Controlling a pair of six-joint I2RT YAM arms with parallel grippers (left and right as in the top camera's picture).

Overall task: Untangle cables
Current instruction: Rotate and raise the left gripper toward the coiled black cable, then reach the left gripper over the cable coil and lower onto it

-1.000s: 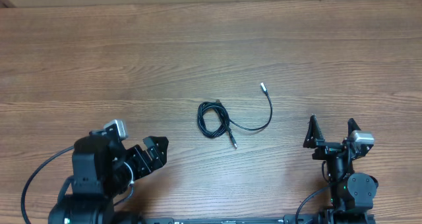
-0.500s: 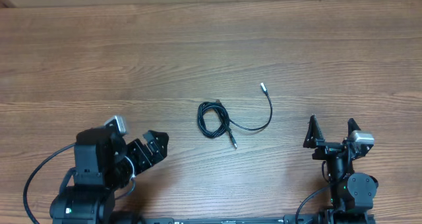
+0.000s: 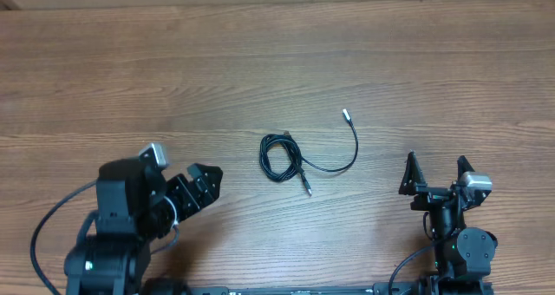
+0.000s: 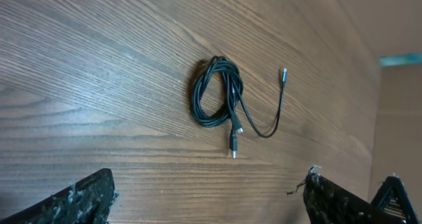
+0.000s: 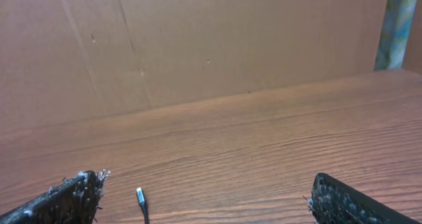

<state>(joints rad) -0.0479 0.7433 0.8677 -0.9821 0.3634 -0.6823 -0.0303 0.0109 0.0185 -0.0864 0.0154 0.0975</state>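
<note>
Here, the cables [image 3: 282, 156] lie on the wooden table [image 3: 260, 52] near the middle of the overhead frame. They are thin black cord wound into a small loose coil. One strand runs out to the right and curves up to a silvery tip [image 3: 345, 115], and a second small plug end [image 3: 307, 191] pokes out just below the coil. Neither arm touches the cord.

The left gripper [image 3: 201, 189] sits at the lower left of the overhead frame, well apart from the coil and angled toward it. In its wrist view the two fingers [image 4: 79, 197] show at the bottom corners, spread wide with only bare wood between them, and the coil lies in the centre of the frame.

The right gripper [image 3: 436, 163] stands at the lower right, likewise released, its jaws wide and holding nothing. Its wrist view looks along the table to a brown panel [image 5: 198, 53] behind. The silvery tip shows there at the bottom edge, left of centre.
</note>
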